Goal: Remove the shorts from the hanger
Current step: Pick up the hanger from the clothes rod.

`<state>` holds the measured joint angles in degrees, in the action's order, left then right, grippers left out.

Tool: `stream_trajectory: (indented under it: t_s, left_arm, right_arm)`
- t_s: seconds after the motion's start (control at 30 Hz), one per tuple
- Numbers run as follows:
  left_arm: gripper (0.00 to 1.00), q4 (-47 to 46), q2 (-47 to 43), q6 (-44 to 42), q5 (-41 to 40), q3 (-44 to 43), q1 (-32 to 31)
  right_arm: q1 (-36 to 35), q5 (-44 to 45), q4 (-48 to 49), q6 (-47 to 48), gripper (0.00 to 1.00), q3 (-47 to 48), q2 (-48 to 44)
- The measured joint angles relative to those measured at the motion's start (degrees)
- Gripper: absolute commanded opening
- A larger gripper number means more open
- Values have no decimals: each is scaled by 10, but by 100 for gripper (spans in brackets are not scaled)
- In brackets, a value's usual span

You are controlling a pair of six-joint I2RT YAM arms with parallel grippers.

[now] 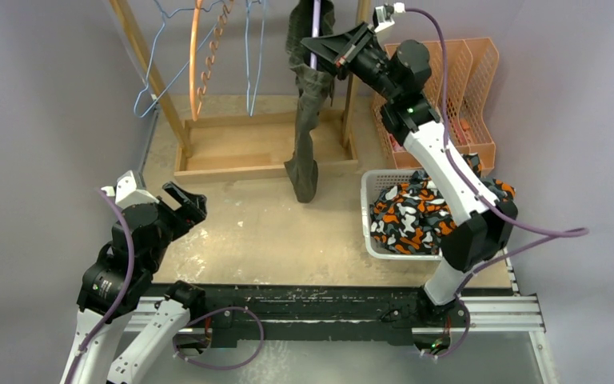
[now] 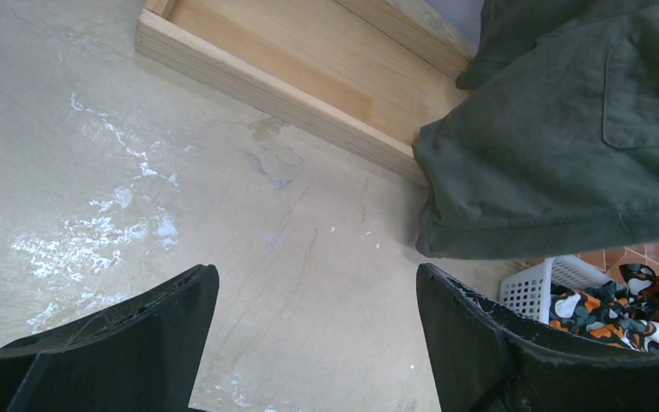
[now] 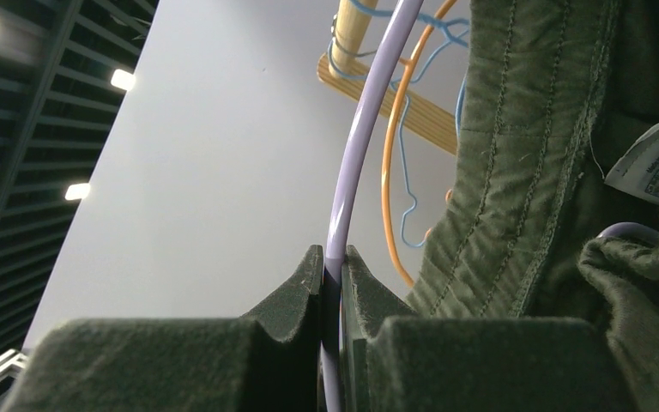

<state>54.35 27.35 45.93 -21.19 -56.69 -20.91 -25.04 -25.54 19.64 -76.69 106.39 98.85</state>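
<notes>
Top external: olive-green shorts [image 1: 304, 120] hang vertically from the lilac hanger [image 1: 315, 32] the right gripper [image 1: 326, 46] pinches; the wide-open left gripper [image 1: 188, 206] sits left of the hem.

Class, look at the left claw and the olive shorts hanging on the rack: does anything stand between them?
Nothing visible does. The open left claw faces the olive shorts across the tabletop; the wooden rack base lies beside that path.
</notes>
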Motion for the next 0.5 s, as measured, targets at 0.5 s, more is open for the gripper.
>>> stream_trajectory:
  t_s: [0.5]
  left_arm:
    - [85,-4,4,9,5,0,0]
  right_arm:
    - [-64,-18,52,50,0,-285,-162]
